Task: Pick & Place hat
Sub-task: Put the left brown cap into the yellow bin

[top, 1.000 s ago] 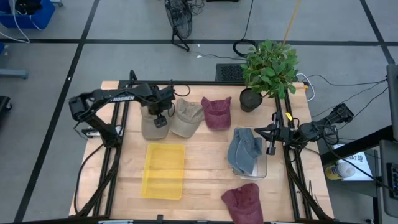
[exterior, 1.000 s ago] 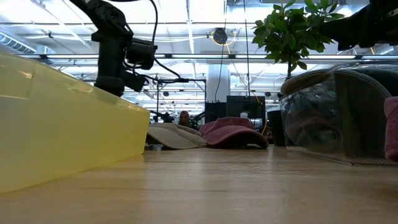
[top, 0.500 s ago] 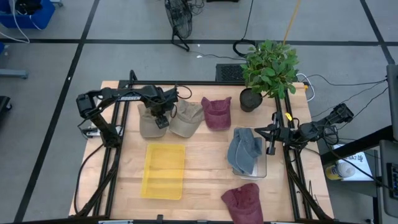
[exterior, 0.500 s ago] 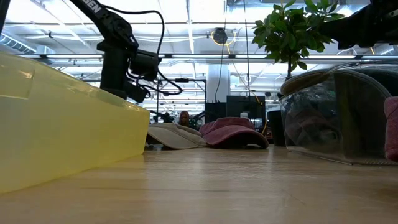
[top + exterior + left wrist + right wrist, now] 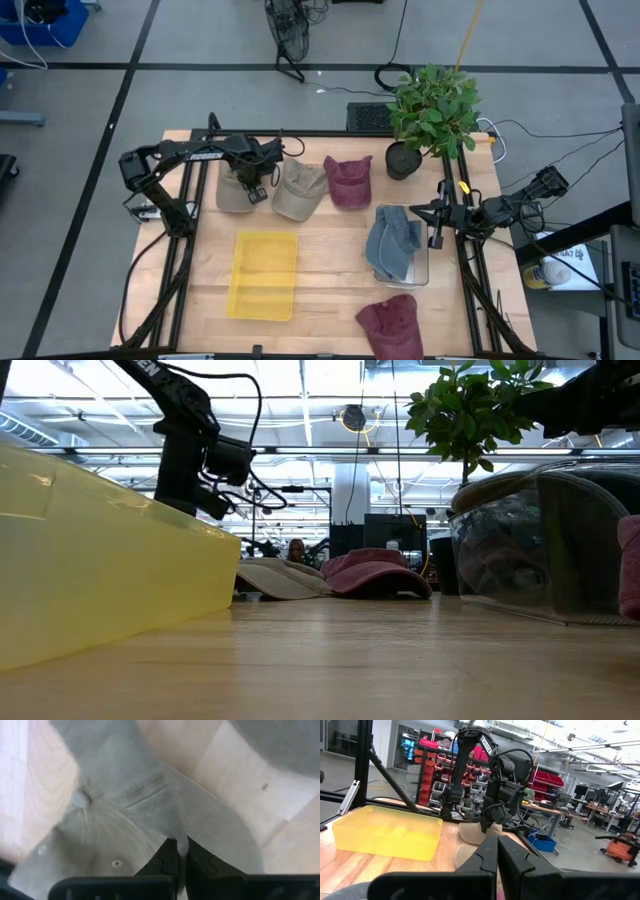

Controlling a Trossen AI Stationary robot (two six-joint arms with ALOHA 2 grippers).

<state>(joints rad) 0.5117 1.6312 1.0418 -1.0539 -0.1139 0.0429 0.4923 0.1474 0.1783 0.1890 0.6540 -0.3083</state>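
Three hats lie in a row on the far part of the table: a grey-beige hat, a tan hat and a maroon hat. My left gripper stands over the grey-beige hat's right side, shut on its cloth. The hat's top button shows in the left wrist view. A blue-grey hat sits in a clear bin. Another maroon hat lies at the near edge. At the table's right edge my right gripper hovers, shut and holding nothing. My left gripper pinches a raised fold of the grey-beige hat's crown cloth between its two fingers, beside a seam and off to one side of the top button. The fingers come from above, pointing down. The rest of the hat spreads out below them over the table.
A yellow tray lies near the left gripper, toward the table's near edge. A potted plant stands at the far right corner. Bare wood shows between the tray and the clear bin.
My left gripper has shut on the grey-beige hat's crown and gone a little toward the table's far left. The hat has slid that way with it, and the gap to the tan hat has widened.
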